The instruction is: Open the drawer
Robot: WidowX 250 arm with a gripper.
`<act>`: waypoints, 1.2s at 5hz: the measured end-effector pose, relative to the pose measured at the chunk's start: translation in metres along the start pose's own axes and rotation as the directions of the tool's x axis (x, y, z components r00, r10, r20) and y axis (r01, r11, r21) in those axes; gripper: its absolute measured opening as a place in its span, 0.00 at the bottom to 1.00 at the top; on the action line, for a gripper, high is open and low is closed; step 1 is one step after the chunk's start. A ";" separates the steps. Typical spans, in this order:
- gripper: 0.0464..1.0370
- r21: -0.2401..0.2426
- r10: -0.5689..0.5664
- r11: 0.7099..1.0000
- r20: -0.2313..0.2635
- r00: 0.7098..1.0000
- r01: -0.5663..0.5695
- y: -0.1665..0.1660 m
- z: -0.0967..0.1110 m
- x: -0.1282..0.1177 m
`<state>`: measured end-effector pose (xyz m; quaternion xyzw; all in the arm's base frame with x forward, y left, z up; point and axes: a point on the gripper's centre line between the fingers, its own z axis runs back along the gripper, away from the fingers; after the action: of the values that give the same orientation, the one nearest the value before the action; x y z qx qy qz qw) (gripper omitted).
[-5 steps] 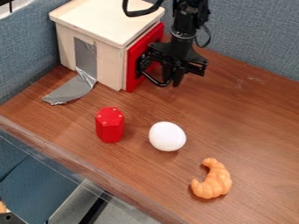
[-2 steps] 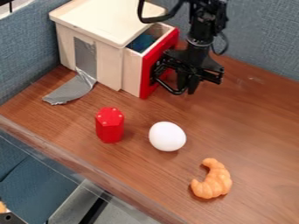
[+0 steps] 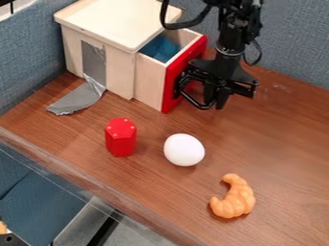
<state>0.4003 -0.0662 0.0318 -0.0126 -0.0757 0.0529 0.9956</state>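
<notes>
The black gripper (image 3: pixel 216 100) hangs at the front of the drawer, right of its red face (image 3: pixel 172 86), beside the curved black handle (image 3: pixel 196 102). Whether it touches the handle I cannot tell. Pulled partway out of the pale wooden box (image 3: pixel 116 21), the drawer (image 3: pixel 149 80) shows its wooden side and a blue item (image 3: pixel 160 48) inside.
A red hexagonal piece (image 3: pixel 120 137), a white egg (image 3: pixel 183 150) and an orange croissant (image 3: pixel 234 198) lie in front of the drawer on the brown table (image 3: pixel 276 144). Grey tape (image 3: pixel 80 98) runs from the box onto the table. Blue partitions stand behind and left.
The drawer has slid out of the box toward the right and slightly forward, uncovering its inside. Alongside its red face, the gripper has moved the same way.
</notes>
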 end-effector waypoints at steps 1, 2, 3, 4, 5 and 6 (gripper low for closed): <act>0.11 -0.016 -0.011 1.000 -0.006 1.000 0.011 -0.011 0.001 -0.002; 0.11 -0.037 -0.015 0.999 -0.014 1.000 0.014 -0.023 0.006 -0.003; 0.11 -0.050 -0.021 0.999 -0.021 1.000 0.020 -0.032 0.007 -0.006; 0.11 -0.070 -0.004 0.998 -0.021 1.000 0.003 -0.037 0.013 -0.002; 0.11 -0.085 0.018 0.996 -0.019 1.000 -0.019 -0.041 0.019 0.002; 0.11 -0.093 0.033 0.995 -0.030 0.999 -0.036 -0.044 0.018 0.005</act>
<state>0.4069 -0.1089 0.0516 -0.0613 -0.0637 0.0664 0.9939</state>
